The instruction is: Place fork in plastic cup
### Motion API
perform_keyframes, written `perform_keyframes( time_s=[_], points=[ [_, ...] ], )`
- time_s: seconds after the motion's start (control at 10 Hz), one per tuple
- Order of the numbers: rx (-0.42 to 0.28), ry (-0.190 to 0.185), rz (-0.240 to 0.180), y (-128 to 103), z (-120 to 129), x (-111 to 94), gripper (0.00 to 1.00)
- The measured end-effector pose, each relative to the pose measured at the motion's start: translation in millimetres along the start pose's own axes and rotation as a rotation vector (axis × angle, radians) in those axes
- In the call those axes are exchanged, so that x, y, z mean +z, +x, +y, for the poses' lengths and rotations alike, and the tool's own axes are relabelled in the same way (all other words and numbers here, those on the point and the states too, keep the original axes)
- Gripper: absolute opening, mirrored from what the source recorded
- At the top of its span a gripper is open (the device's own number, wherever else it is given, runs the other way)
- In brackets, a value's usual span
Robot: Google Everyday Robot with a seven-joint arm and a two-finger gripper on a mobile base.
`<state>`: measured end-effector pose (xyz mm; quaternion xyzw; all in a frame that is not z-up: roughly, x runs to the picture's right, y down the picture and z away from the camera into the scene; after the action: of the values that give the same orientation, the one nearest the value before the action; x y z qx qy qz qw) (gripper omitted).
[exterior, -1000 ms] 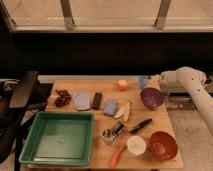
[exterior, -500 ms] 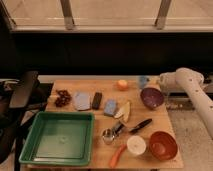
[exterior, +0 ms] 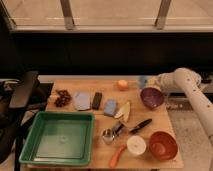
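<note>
Plastic cup [exterior: 142, 81], small and light blue, stands upright at the back edge of the wooden table [exterior: 162, 119], towards its right end. An orange fruit [exterior: 122, 85] sits just to its left and the purple bowl [exterior: 152, 97] lies just in front of it to the right, much larger than the cup.

The gripper [exterior: 156, 83] hangs at the end of the white arm [exterior: 181, 81], which reaches in from the right side. It is just beside the cup on the cup's right, at about the height of the cup's rim and above the back rim of the purple bowl. I cannot tell whether it is spread, closed or clamped on anything, and I cannot make out the fork near it.

Elsewhere on the table 1 green tray [exterior: 62, 115] fills the front left corner. Behind it, in a row from the left, lie a dark red cluster [exterior: 62, 97], a grey-blue pad [exterior: 82, 100], a dark bar [exterior: 97, 100] and a blue packet [exterior: 110, 106], with a pale yellow piece [exterior: 125, 111] touching the packet. Towards the front are a shiny metal cup [exterior: 107, 136], a black-handled utensil [exterior: 140, 126], a white cup [exterior: 136, 145], an orange bowl [exterior: 162, 145] and an orange-red stick [exterior: 117, 156].
</note>
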<state>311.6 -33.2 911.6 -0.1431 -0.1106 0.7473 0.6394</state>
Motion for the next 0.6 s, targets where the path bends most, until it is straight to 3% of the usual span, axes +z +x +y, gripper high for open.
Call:
perform_keyframes(
  time_s=[0.6],
  points=[
    [-0.043,-0.042,-0.014,-7.1,15.9,-2.6,0.75]
  ],
)
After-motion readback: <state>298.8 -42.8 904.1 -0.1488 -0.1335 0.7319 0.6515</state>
